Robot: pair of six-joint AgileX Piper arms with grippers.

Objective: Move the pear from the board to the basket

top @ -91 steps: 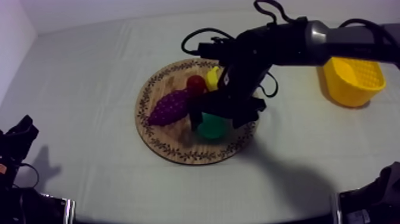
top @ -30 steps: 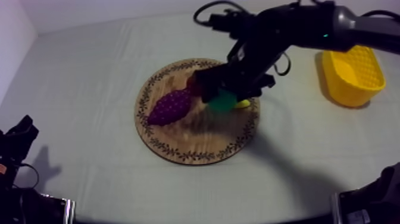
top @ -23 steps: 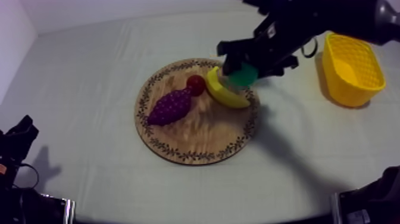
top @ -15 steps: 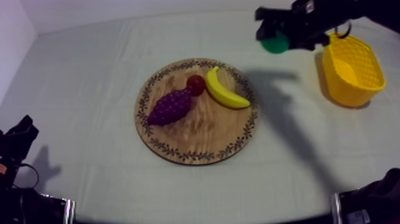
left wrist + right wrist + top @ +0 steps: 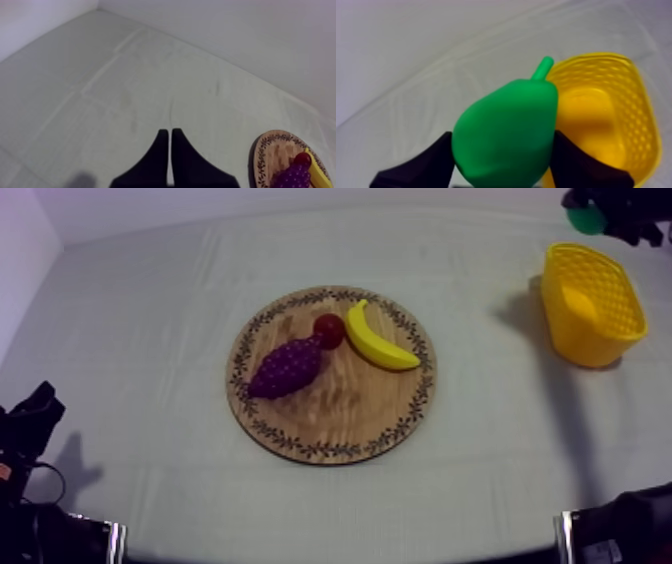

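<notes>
Right gripper (image 5: 503, 142) holds the pear (image 5: 508, 122) (green) near yellow basket (image 5: 592, 348).

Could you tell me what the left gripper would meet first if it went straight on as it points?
Probably nothing: the left gripper points across bare cloth, and the wooden board lies off to the side of that line. The way looks free as far as shown.

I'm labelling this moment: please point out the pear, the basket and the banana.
pear (image 5: 506, 135), right wrist view, middle of its green body.
basket (image 5: 600, 348), top view, its near outer wall.
banana (image 5: 377, 342), top view, middle of its curve.
</notes>
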